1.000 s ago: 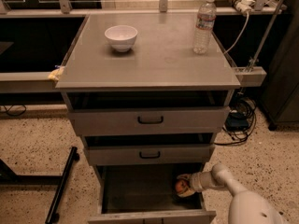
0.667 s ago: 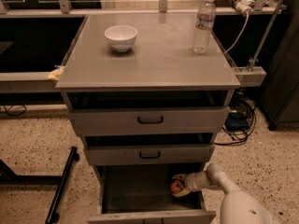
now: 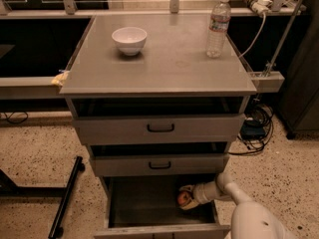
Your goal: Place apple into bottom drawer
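Camera view: pincer (image 3: pixel 184 197) inside bottom drawer (image 3: pixel 144 204), right side — closed around apple (image 3: pixel 185 199).

Three drawers (image 3: pixel 159 129), one apple (image 3: pixel 184 198), one claw (image 3: pixel 186 198) in the bottom drawer (image 3: pixel 142 205), one white bowl (image 3: pixel 129 38), one water bottle (image 3: pixel 218 29)

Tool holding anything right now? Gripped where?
The tool, inside the bottom drawer, holds the apple, its fingers closed on opposite sides of it.

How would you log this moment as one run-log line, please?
phase: place | gripper: in bottom drawer, right side, holding apple | apple: not released
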You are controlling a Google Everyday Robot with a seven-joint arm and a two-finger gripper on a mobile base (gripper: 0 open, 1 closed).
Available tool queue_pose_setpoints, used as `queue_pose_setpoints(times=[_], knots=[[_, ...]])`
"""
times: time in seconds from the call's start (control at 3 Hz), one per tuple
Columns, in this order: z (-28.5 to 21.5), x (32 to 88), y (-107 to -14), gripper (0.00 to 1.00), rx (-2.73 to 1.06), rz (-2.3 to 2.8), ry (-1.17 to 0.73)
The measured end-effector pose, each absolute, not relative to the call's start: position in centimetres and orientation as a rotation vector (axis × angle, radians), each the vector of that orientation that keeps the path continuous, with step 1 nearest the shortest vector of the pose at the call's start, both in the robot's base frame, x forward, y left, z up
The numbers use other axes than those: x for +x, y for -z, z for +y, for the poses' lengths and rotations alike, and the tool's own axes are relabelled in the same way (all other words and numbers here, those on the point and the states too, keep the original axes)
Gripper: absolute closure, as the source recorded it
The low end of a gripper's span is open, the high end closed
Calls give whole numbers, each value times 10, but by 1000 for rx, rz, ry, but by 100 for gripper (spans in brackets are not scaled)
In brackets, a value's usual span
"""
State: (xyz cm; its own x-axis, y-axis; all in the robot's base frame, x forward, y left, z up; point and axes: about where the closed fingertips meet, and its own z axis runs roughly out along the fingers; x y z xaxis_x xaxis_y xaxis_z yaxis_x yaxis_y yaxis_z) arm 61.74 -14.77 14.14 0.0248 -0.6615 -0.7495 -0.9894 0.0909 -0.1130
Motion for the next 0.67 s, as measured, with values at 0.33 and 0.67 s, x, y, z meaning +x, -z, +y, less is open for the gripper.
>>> queue_pose_setpoints(times=[0.33,0.67], knots=[[-110,614,-143,100,-1619,1676,-722],[-110,614,-143,100,-1619,1676,-722]])
